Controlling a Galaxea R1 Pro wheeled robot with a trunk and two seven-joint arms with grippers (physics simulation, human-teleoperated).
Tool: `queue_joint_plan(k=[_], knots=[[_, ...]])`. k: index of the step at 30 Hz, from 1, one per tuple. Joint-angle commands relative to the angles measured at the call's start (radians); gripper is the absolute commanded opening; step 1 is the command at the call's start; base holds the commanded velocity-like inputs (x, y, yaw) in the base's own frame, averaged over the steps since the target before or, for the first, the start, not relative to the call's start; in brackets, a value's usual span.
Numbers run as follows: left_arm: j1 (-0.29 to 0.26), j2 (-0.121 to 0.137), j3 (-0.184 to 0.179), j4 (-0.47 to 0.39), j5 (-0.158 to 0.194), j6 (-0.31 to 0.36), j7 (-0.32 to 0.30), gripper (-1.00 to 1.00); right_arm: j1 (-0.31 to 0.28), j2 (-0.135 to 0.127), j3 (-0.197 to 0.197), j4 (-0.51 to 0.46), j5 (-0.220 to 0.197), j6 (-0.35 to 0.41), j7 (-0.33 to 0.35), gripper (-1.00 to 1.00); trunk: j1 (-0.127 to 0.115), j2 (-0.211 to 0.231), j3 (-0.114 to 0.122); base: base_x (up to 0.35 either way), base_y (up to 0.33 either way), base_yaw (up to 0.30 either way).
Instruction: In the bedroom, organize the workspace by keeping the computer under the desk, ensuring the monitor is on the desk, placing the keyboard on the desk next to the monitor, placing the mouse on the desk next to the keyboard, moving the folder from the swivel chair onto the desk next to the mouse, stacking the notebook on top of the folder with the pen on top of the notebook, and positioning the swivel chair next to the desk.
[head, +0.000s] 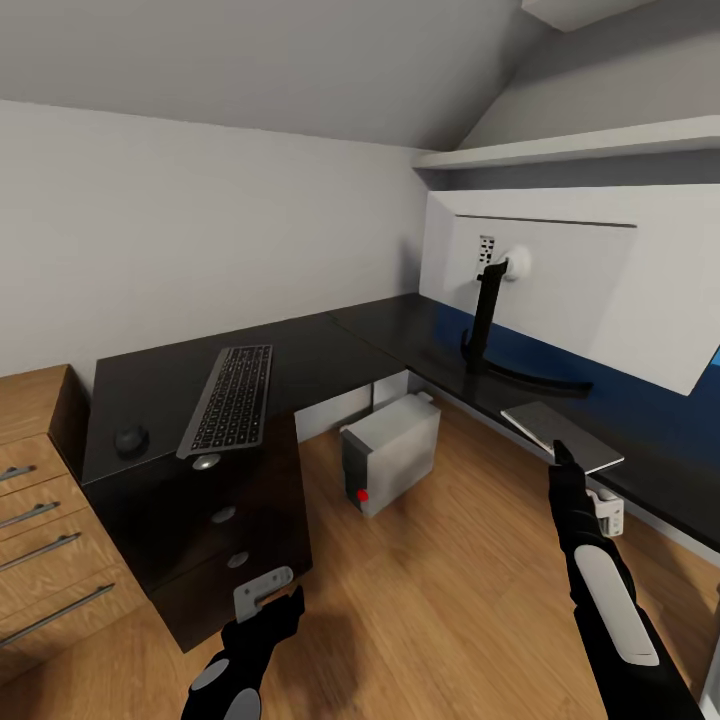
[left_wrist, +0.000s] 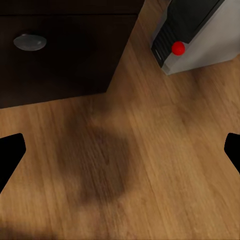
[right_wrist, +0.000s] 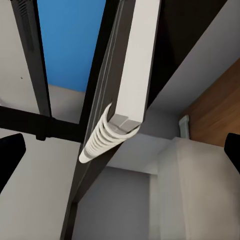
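Observation:
The black L-shaped desk (head: 330, 350) carries the keyboard (head: 232, 398), the mouse (head: 131, 440) to its left, and the monitor (head: 560, 270), seen from its white back on a black stem. The computer (head: 395, 450) (left_wrist: 192, 35) stands on the floor beneath the desk corner. A thin grey notebook (head: 560, 435) lies at the desk's front edge; the right wrist view shows its white page edge and spiral binding (right_wrist: 132, 65). My right gripper (head: 563, 458) (right_wrist: 120, 150) is open just below that edge. My left gripper (head: 275, 605) (left_wrist: 120, 150) hangs open over the floor. The folder, pen and swivel chair are out of view.
A black drawer unit with round silver knobs (head: 222, 515) (left_wrist: 30, 41) sits under the desk's left end. A light-wood drawer chest (head: 40, 540) stands further left. A blue reflection lies on the desk behind the monitor, under a sloped ceiling and a wall shelf (head: 570, 150). Wood floor (head: 440, 600) lies between my arms.

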Motion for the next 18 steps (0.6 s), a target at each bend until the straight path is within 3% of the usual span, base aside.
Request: queue_joint_plan(k=[1,18], knots=[[-0.001,0.0,-0.001,-0.001,0.006,0.003,0.007,1.0,0.0,-0.001,0.001,-0.001,-0.01,-0.006,-0.003,1.0,0.0,0.0,-0.001,0.0,0.0,0.0],[-0.001,0.0,-0.001,-0.001,0.007,0.002,0.007,1.0,0.0,-0.002,-0.004,-0.004,-0.01,-0.034,-0.001,1.0,0.0,0.0,-0.001,0.0,0.0,0.0]])
